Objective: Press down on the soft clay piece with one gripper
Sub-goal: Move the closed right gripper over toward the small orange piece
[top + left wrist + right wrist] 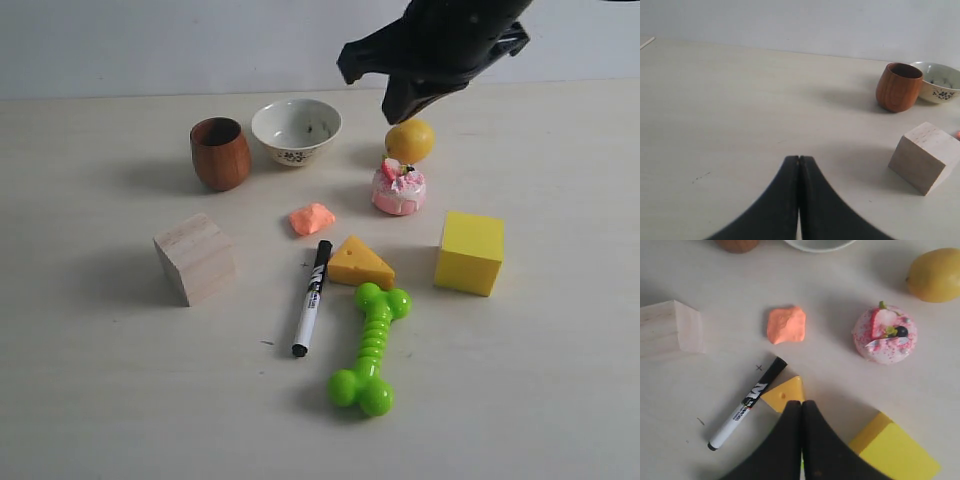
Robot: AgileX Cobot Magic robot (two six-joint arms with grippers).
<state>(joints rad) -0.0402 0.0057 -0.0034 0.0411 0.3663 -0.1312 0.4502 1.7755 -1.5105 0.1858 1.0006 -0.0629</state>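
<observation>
The soft clay piece [312, 218] is a small salmon-orange lump lying on the table between the bowl and the marker; from the right wrist it shows as an irregular flat lump [786, 324]. My right gripper [396, 106] hangs high above the table's far side, over the lemon, well clear of the clay. Its black fingers [801, 405] are pressed together with nothing between them. My left gripper [799, 159] is also shut and empty, low over bare table left of the wooden block; it is outside the exterior view.
Around the clay lie a wooden cup [220, 152], a white bowl [296, 128], a lemon [411, 140], a pink cake toy [398, 188], a cheese wedge [359, 262], a marker [312, 297], a wooden block [195, 257], a yellow cube [469, 252] and a green bone toy [371, 349].
</observation>
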